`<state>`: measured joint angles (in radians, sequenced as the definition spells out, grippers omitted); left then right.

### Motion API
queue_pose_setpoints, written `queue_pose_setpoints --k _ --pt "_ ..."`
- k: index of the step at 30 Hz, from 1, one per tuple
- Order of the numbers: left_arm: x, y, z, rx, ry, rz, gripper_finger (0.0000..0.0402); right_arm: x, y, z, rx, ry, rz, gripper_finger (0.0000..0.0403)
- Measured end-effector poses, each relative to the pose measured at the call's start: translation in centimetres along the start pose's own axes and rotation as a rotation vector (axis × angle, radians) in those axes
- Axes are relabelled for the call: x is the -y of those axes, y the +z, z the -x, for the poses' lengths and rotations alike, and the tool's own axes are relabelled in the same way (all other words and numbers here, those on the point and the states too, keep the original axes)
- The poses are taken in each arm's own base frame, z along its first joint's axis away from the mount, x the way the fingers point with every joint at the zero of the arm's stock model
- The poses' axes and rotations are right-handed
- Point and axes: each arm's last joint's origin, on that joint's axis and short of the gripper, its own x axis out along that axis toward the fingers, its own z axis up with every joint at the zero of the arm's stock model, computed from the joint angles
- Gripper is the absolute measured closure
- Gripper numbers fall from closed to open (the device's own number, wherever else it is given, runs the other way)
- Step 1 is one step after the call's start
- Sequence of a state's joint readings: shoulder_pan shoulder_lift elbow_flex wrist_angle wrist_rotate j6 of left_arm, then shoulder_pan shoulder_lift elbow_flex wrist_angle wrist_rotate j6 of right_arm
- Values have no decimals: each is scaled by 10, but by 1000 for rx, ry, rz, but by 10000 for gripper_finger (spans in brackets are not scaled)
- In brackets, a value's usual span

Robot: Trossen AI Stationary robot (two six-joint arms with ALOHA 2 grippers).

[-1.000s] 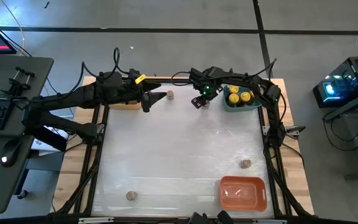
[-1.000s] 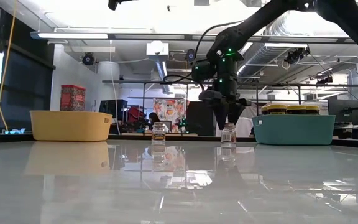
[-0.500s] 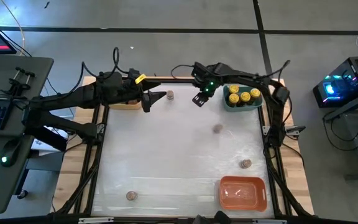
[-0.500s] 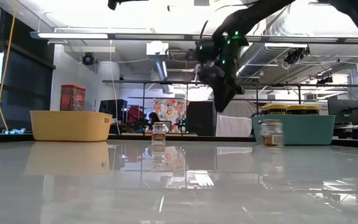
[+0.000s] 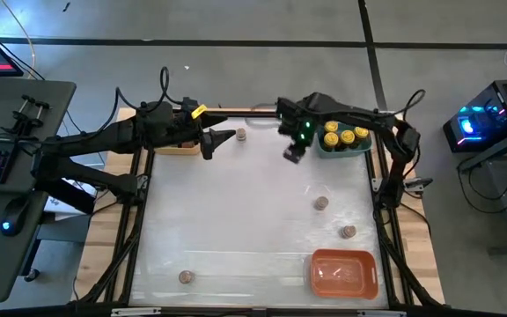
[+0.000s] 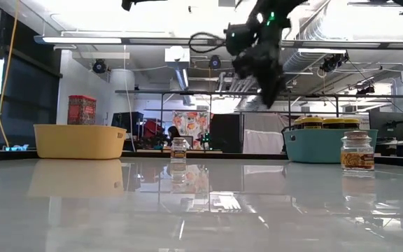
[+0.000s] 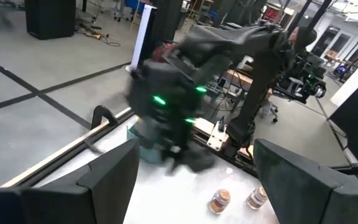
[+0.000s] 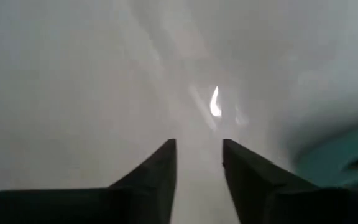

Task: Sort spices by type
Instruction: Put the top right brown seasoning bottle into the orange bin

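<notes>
My right gripper (image 5: 291,153) hangs high over the far middle of the table, beside the teal tray (image 5: 341,150), pointing down. Its fingers (image 8: 164,163) stand a little apart with nothing between them. A small grey-brown jar (image 5: 321,203) stands upright on its base on the bare table, right of centre, clear of both grippers. My left gripper (image 5: 223,140) waits open at the far left, close to another small jar (image 5: 241,134). Yellow-lidded jars (image 5: 340,136) sit in the teal tray. A red box (image 6: 82,110) stands in the yellow tray (image 6: 80,141).
Two more small jars stand on the table, one at the right (image 5: 348,232) and one at the near left (image 5: 185,276). An orange tray (image 5: 344,271) lies at the near right. The table's middle is bare.
My right gripper has risen from the tabletop, shifted a little toward the right edge and rolled. The grey-brown jar that stood between its fingers has slid upright across the table toward the near right and now stands apart from the gripper.
</notes>
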<state>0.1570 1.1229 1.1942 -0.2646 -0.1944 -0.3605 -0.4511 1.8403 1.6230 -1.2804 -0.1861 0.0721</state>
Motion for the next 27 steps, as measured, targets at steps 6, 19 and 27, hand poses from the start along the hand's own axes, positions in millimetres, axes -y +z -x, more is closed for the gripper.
queue_pose_setpoints --k 6,19,27 --pt "-1 0 0 1 3 -15 101 -61 -38 0 -224 -65 211 185" --pt "-11 3 -2 -7 16 -7 101 -53 -149 21 -80 -11 117 106" --pt "-18 5 -3 4 49 -1 101 -75 -174 -16 70 -2 334 107"
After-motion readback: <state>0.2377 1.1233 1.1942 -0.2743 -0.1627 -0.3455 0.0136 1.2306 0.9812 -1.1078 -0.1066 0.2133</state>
